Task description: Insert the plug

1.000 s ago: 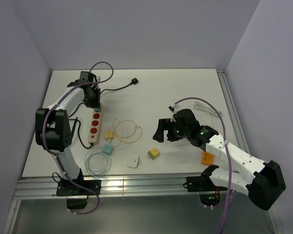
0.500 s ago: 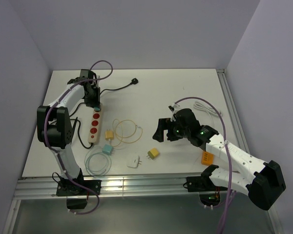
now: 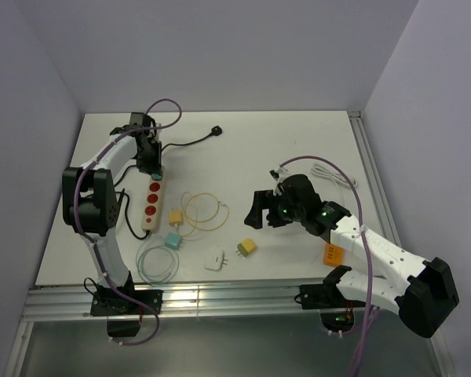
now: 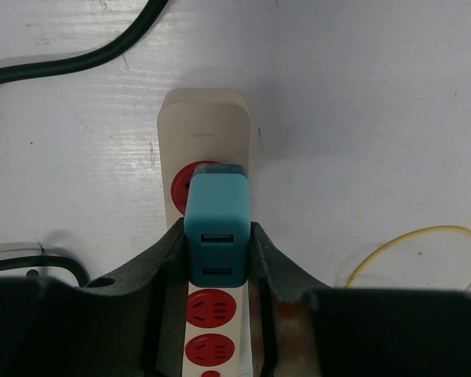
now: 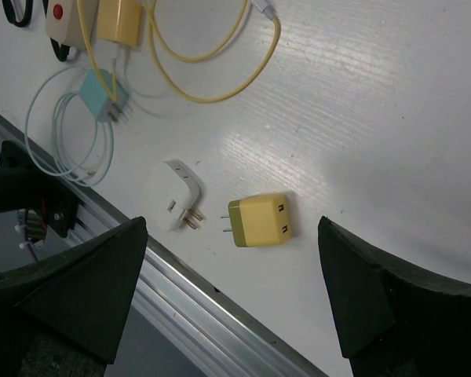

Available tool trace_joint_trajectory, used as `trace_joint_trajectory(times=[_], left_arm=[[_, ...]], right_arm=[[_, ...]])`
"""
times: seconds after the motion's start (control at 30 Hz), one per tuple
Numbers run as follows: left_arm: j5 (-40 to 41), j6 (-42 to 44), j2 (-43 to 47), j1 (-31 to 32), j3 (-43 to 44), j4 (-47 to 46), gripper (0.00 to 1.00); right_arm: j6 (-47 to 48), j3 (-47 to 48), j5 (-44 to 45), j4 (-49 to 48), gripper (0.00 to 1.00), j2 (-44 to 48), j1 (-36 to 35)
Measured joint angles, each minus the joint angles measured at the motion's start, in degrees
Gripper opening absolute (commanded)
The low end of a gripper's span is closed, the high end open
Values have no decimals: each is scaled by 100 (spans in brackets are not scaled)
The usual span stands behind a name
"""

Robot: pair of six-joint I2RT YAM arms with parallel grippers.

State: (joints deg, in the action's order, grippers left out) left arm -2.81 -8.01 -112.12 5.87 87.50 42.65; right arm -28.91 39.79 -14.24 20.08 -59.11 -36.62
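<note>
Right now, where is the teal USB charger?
The teal USB charger sits centre of the left wrist view, held in the left gripper over the end socket of the beige power strip.

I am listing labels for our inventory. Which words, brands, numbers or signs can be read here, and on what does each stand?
No text can be read in any view.
Beige plastic power strip: a faint embossed mark near its end, too small and pale to read.
Teal square USB charger, yellow cube charger, white plastic plug: no lettering visible.
</note>
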Motion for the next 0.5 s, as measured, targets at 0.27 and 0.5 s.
trace_joint_trajectory(times=[0.27,0.5], left_arm=[[256,2,17,125,-68,-111,0],[271,-17,-24,125,4,-35,1]], right_arm=[[-2,0,-26,-33,96,0,-13],[0,0,-13,-44,96,2,-28]])
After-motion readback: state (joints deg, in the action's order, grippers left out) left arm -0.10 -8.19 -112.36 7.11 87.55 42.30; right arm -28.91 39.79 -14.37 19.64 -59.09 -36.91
